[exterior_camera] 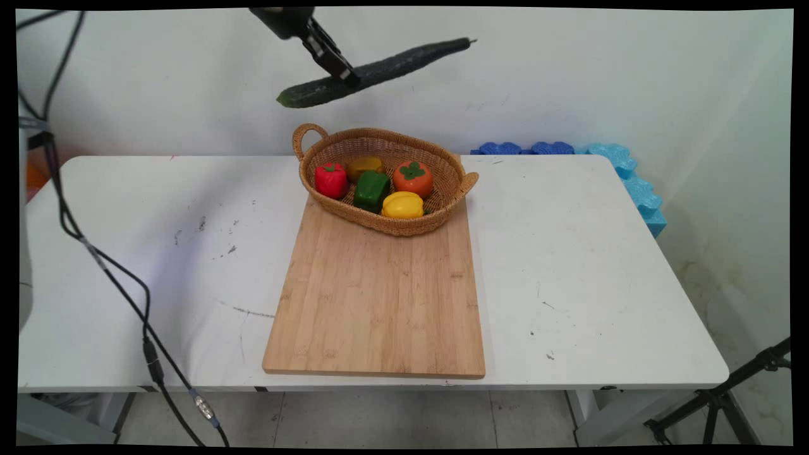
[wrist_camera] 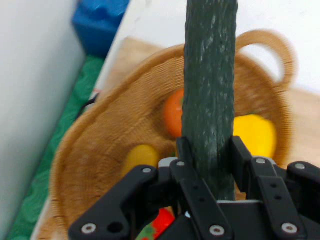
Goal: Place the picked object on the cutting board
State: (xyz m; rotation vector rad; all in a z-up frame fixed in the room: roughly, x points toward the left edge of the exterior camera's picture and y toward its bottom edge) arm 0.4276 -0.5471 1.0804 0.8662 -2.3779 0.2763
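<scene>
Green pepper (exterior_camera: 371, 189) behind gripped cucumber (wrist_camera: 210, 90)

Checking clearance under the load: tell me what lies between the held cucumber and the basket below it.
Nothing: the main view shows only bare wall between the cucumber, clamped in the gripper, and the basket rim. The hand view shows the basket's vegetables straight beneath.

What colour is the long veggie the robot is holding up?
Dark green: the cucumber, seen best in the hand view.

The gripper (exterior_camera: 346, 74) hangs high above the table's far edge, angled down and rightward, its fingers (wrist_camera: 183, 150) clamped shut.
</scene>
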